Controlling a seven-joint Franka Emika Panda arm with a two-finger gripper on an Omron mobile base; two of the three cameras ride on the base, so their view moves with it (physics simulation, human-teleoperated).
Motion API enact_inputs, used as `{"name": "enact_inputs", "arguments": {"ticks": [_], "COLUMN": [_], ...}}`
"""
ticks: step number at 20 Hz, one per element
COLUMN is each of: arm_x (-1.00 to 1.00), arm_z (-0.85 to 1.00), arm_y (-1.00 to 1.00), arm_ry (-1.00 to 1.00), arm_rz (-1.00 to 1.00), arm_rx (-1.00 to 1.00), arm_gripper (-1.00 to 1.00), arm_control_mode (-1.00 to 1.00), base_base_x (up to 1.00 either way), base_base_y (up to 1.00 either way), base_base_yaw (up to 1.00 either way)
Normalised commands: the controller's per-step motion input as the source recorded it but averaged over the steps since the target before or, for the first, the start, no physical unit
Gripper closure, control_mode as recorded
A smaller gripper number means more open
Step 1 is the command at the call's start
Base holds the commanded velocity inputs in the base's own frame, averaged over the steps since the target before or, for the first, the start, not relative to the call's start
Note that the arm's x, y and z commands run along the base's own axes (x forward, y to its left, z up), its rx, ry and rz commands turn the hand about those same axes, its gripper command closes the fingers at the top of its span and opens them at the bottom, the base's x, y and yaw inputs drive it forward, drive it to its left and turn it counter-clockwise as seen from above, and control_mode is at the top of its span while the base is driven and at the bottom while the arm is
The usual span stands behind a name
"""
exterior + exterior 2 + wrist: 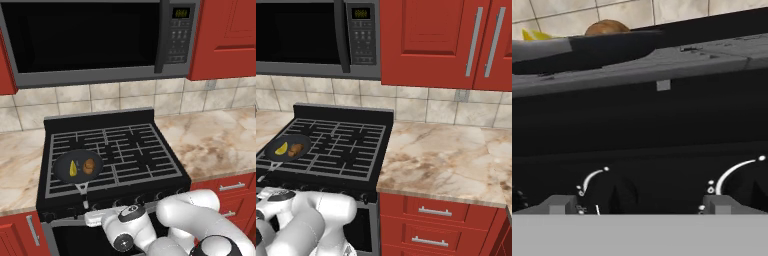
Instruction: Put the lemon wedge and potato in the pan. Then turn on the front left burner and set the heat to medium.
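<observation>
Pan [77, 166] sits on the front left burner [75, 172] of the stove [125, 120], handle pointing toward the front edge. Inside it: lemon wedge [73, 169] on the left, potato [89, 166] just beside it on the right, so the loading half looks done (only the knob work is left, by my read).

Gripper [640, 207] is low at the stove front, below the pan, facing the knob panel. Fingers [559, 204] are spread wide w/ nothing between them; each tip sits near a different knob, one knob [607, 192] toward the left and another knob [747, 185] toward the right.

Risks from here:
- Wrong knob. Several look alike along the panel, and the gripper is a little to the right of one, not centred on it. Closing here would catch nothing, or the neighbour's knob.
- Overshoot on the turn: medium is a mid setting, easy to run past to high.
- The pan handle overhangs near the panel; a high approach could nudge it and shift the pan off the burner.
</observation>
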Motion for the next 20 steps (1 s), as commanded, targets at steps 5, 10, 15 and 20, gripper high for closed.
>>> {"name": "enact_inputs", "arguments": {"ticks": [5,10,15,20], "arm_x": [0.19,0.3,0.11,0.0], "arm_z": [-0.15,-0.21,-0.22,-0.21], "arm_y": [0.0,0.02,0.05,0.0], "arm_ry": [0.0,0.0,0.0,0.0], "arm_rz": [0.0,0.0,0.0,0.0], "arm_rx": [0.0,0.0,0.0,0.0], "arm_gripper": [-1.0,-1.0,-1.0,-1.0], "arm_control_mode": [-1.0,-1.0,-1.0,-1.0], "base_base_x": [0.0,0.0,0.0,0.0], "base_base_y": [0.0,0.0,0.0,0.0], "base_base_yaw": [0.0,0.0,0.0,0.0]}}
